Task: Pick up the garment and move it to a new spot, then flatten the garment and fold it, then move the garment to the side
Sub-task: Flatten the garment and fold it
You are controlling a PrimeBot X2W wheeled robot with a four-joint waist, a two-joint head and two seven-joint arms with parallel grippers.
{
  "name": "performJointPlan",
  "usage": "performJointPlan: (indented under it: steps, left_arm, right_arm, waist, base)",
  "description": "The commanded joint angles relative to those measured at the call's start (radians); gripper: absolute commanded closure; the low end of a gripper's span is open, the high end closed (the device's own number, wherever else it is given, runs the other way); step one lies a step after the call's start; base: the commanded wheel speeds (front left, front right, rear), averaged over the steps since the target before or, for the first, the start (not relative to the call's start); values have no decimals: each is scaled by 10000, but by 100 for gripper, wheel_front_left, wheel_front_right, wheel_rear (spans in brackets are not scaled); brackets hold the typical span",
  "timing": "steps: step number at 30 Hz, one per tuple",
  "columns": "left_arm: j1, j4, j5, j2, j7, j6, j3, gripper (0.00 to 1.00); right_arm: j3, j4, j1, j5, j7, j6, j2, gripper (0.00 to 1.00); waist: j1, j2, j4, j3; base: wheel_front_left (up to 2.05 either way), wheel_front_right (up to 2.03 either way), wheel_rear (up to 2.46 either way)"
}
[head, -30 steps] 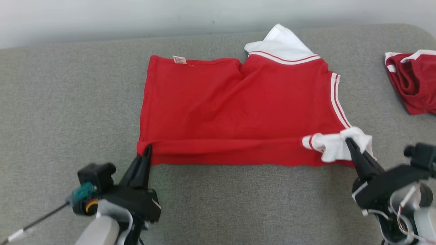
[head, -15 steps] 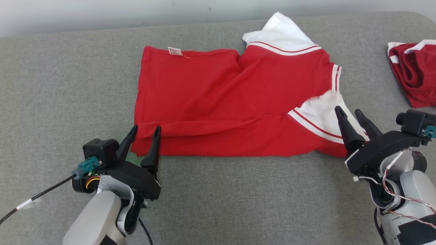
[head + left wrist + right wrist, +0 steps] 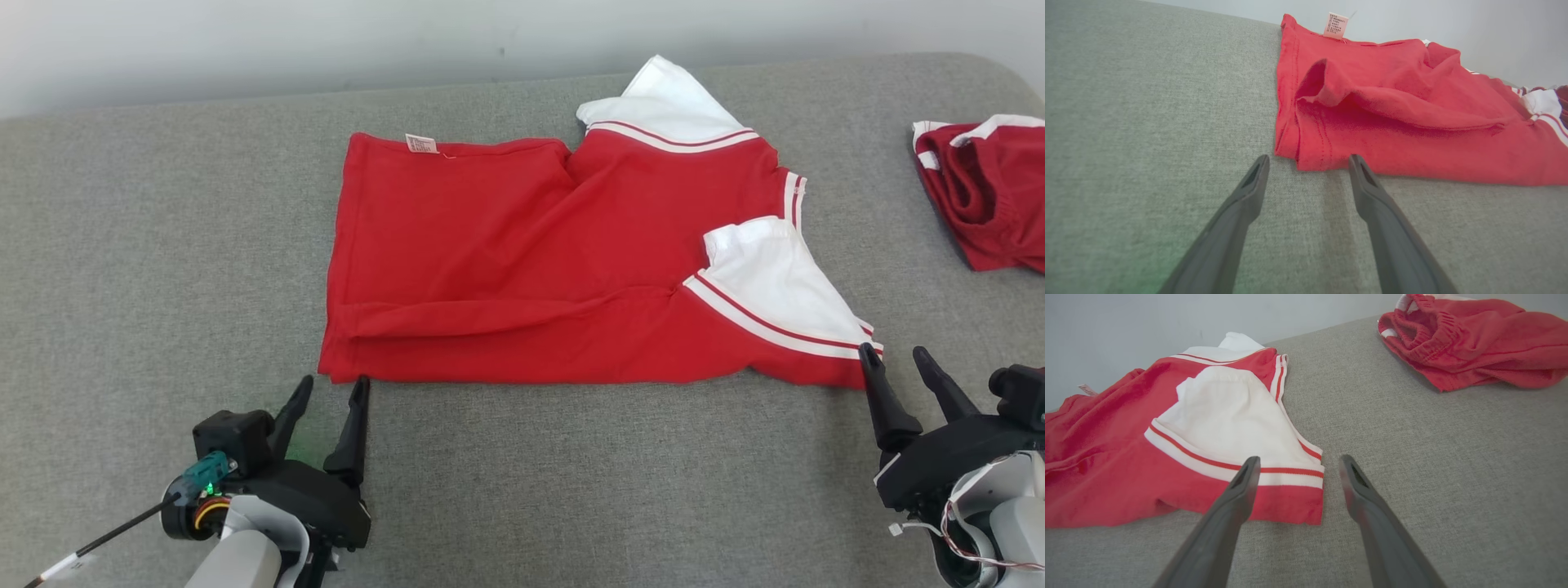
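The garment (image 3: 531, 245) is a red shirt with white, red-striped sleeves, lying spread on the grey cushion with its near strip folded over. It also fills the upper right of the left wrist view as red cloth (image 3: 1392, 110), and the right wrist view shows its white sleeve (image 3: 1224, 412). My left gripper (image 3: 333, 390) stands open just short of the shirt's near left corner, holding nothing. My right gripper (image 3: 896, 358) is open at the near right corner beside the sleeve hem, also holding nothing. Both pairs of fingers (image 3: 1249, 192) (image 3: 1241, 486) point at the cloth edge.
A second red garment (image 3: 988, 192) with white trim lies bunched at the far right, and appears as a red heap (image 3: 1470, 339) in the right wrist view. The grey cushion (image 3: 163, 245) runs back to a pale wall (image 3: 245, 41). A thin cable (image 3: 90, 543) trails from the left wrist.
Both grippers opened and let go of the shirt's near edge, then drew back toward me. The released white sleeve fell flat on the red cloth.
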Motion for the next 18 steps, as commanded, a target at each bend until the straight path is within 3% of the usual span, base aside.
performJointPlan:
  steps: [1,11,17,18]
  left_arm:
    - [91,-50,161,-6,-70,24,101,0]
    - [-208,119,706,137,-55,280,328,0]
    - [-395,744,569,-59,-53,135,309,0]
    - [-446,883,535,-118,-53,119,299,32]
  right_arm:
    - [71,92,20,-146,-183,-28,-47,0]
    - [533,1383,-721,-397,-722,-28,299,0]
    - [820,2320,-1189,-233,-886,-28,610,0]
    - [881,2487,-1273,-153,-895,-28,696,42]
  waist:
    - [0,-1,-48,39]
    - [0,-1,-174,205]
    - [0,-1,-180,268]
    - [0,-1,-174,265]
  base:
    - [0,0,0]
    - [0,0,0]
    - [0,0,0]
    - [0,0,0]
